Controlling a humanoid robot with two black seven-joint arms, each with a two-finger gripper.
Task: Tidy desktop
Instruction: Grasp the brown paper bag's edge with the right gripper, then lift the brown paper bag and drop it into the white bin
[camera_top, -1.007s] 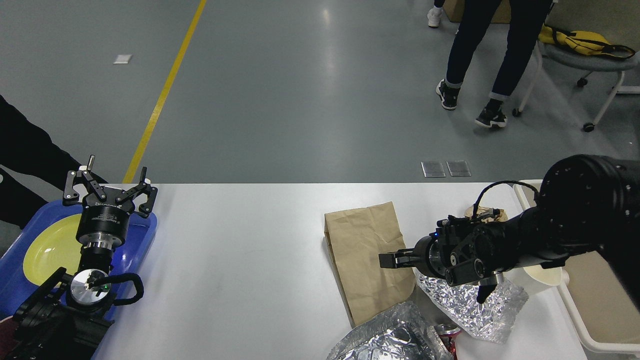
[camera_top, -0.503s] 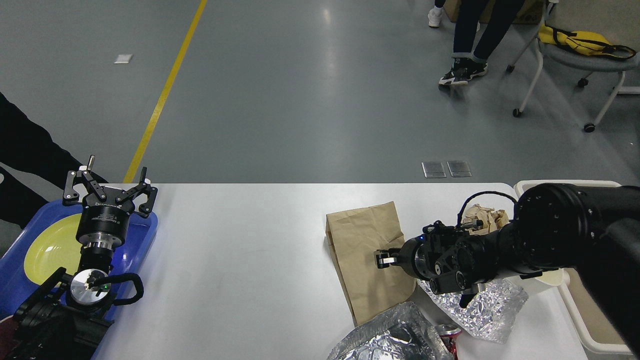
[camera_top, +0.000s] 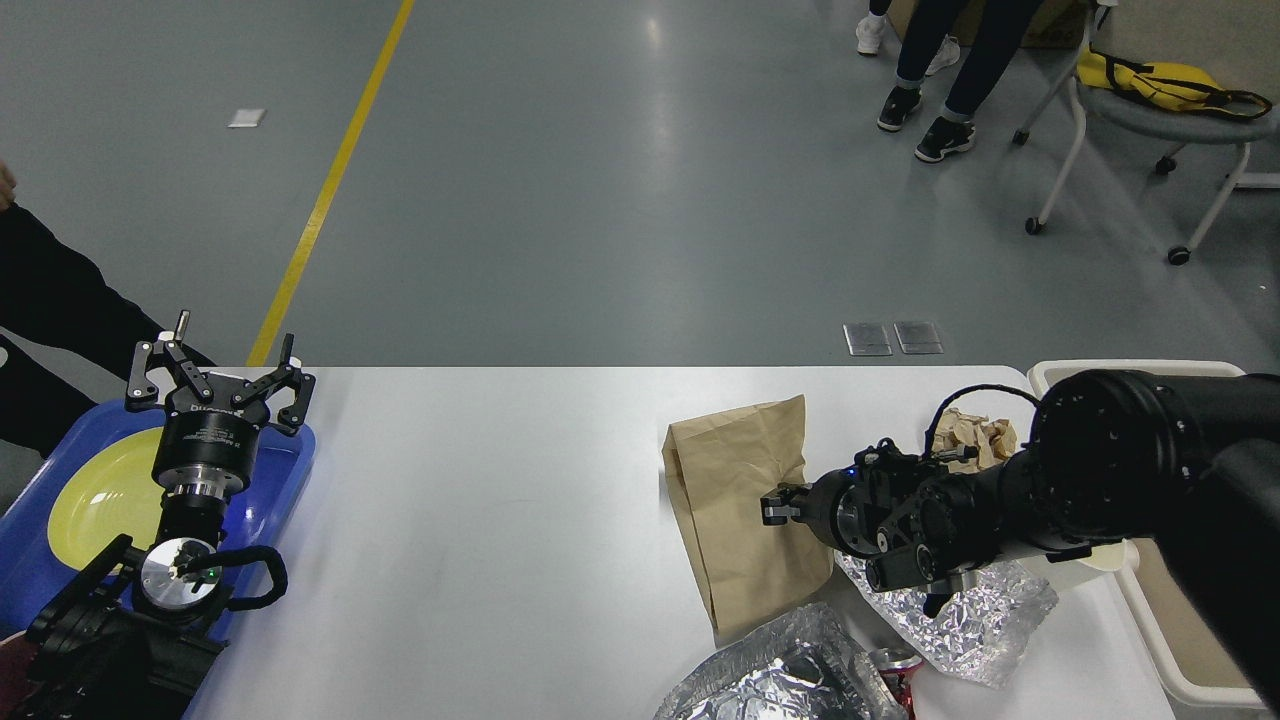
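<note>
Right jaws: closed on the brown paper bag, seemingly to clear it.
Left jaws: spread open, empty, above the blue tray.

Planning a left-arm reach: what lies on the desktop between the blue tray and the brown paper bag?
Head view: nothing. The desktop is bare white from the blue tray to the brown paper bag.

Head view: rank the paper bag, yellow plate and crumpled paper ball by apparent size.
1. Paper bag
2. Yellow plate, partly hidden by the left arm, so this is unsure
3. Crumpled paper ball, clearly smallest, partly hidden
</note>
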